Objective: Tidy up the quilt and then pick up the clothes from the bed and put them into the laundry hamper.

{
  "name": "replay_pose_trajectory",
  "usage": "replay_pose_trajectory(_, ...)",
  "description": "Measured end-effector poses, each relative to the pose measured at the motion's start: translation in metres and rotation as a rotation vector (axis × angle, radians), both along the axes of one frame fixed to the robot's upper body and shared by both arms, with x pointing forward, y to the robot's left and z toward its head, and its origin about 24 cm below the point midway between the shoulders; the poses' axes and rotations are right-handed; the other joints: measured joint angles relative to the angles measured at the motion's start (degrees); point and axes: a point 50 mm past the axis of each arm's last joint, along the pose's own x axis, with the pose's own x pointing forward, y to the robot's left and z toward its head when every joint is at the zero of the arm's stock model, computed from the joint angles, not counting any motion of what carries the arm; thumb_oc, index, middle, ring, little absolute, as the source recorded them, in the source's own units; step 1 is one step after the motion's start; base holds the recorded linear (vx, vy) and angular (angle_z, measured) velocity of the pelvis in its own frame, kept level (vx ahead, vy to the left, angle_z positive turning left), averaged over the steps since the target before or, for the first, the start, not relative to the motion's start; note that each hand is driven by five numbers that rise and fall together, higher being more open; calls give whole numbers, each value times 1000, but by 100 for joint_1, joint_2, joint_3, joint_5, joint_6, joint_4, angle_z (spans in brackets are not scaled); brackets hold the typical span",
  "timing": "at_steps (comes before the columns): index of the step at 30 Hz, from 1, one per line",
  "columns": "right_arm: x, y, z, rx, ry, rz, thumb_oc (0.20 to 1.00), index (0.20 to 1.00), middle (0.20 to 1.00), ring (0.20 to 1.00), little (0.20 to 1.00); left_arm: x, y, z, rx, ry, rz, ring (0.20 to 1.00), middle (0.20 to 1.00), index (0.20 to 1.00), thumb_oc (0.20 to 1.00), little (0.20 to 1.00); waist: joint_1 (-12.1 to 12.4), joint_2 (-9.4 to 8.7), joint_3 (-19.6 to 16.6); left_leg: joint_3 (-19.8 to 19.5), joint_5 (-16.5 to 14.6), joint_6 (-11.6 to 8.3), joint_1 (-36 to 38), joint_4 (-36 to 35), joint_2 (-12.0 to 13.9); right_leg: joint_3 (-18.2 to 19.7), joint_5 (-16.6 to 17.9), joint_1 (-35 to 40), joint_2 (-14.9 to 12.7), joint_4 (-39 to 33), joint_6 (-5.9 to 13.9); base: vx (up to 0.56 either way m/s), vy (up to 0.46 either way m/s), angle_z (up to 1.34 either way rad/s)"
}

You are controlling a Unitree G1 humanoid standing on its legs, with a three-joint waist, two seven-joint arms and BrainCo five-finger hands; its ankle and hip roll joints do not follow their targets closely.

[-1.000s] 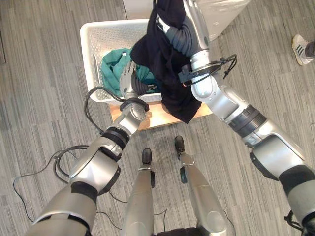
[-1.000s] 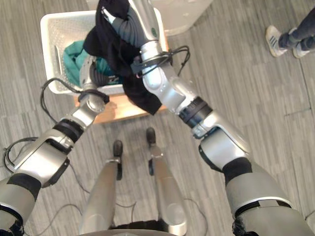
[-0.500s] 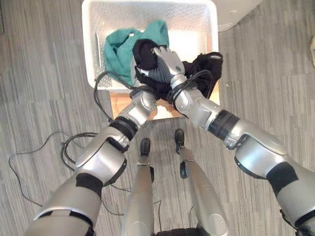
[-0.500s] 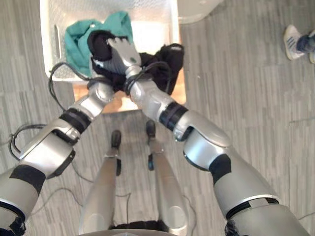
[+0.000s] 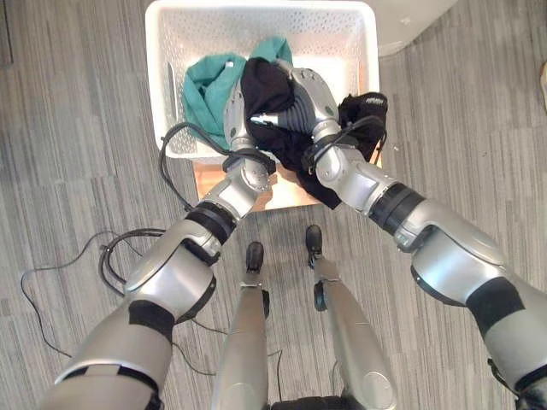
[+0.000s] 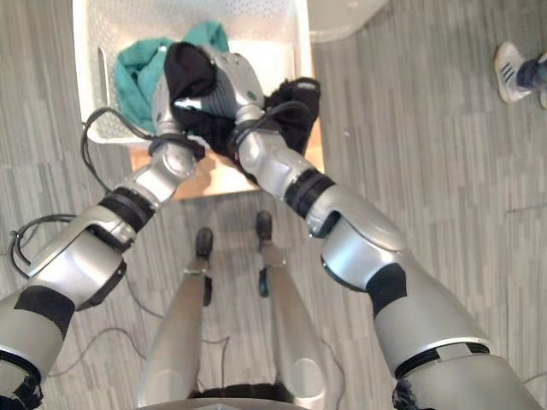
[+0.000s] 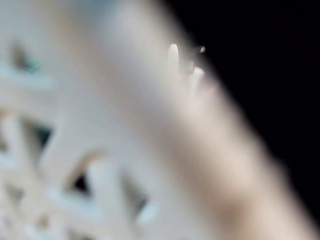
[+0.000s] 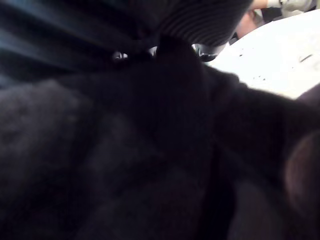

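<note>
A white perforated laundry hamper [image 5: 367, 51] stands on the floor in front of me, with a teal garment [image 5: 203, 84] lying inside it. My right hand [image 5: 306, 92] reaches over the hamper's near rim and is open against a black garment [image 5: 265, 79]. That cloth bunches over its fingers, and the rest [image 5: 363, 109] drapes across the near rim toward the right corner. The right wrist view is dark with the same black cloth [image 8: 100, 165]. My left hand [image 5: 232, 124] rests with straight fingers against the hamper's near wall [image 7: 75, 165], beside the black garment.
The hamper sits on a low wooden platform [image 5: 209, 181] on grey plank flooring. A white object [image 5: 410, 17] stands at the hamper's far right corner. A person's shoe [image 6: 513, 61] shows at the right edge.
My right hand has come down from high above the hamper, bringing the black garment onto the near rim and over the teal one. The left hand stays at the near wall.
</note>
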Motion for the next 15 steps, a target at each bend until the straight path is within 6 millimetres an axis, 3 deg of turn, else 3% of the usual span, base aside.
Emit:
replay_pose_trajectory(4,-3,-13,16,124,-32,34,1000,1000,1000,1000,1000,-9,11,20,-129,-90,-35,1000,1000,1000,1000,1000,26,10,6,84,-24,31,492,-150,5,58,-19,473,-18,-139,20,18,5,-5)
replay_pose_trajectory(9,-15,-25,30,195,-83,66,1000,1000,1000,1000,1000,-28,43,43,-297,-228,-28,1000,1000,1000,1000,1000,43,66,13,107,-35,37,959,-250,32,88,-13,967,0,-327,41,6,-12,-5)
replay_pose_trajectory(15,-29,-28,39,199,-117,115,1000,1000,1000,1000,1000,-43,47,69,-334,-338,-51,1000,1000,1000,1000,1000,86,253,15,140,1,50,1582,-544,25,142,-14,1560,-22,-635,36,13,32,-5)
